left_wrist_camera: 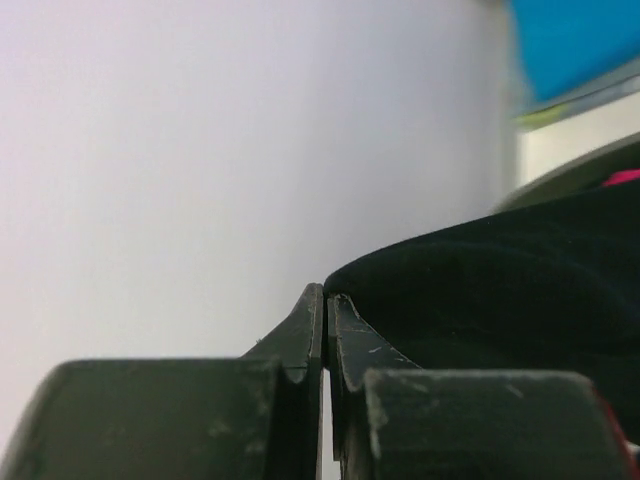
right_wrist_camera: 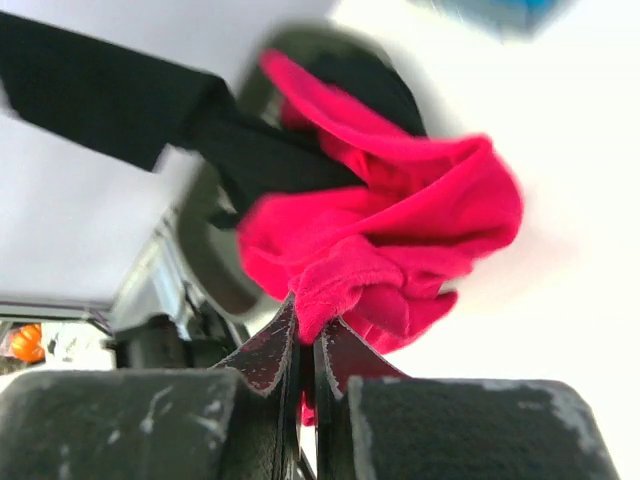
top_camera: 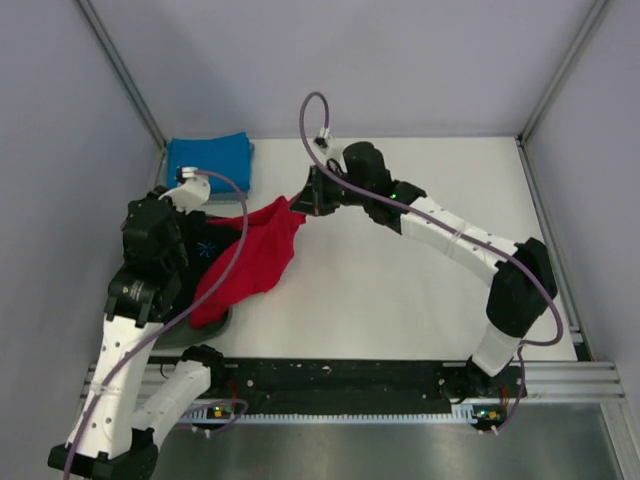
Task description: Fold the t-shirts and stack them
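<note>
A: At far left, shut left gripper (left_wrist_camera: 322,295), tips against black shirt (left_wrist_camera: 500,300) in tub (top_camera: 222,322); pinching or not, cannot tell.
B: Behind it, folded blue shirt (top_camera: 208,160). And red shirt (top_camera: 255,260)?
A: Draped over tub rim, one corner lifted, clamped in right gripper (right_wrist_camera: 305,322). Probably pulling it out for folding.
B: Next, needs carrying right onto bare table (top_camera: 420,300), then spreading flat. Open room there; tight by left wall (top_camera: 60,200) and tub rim.
</note>
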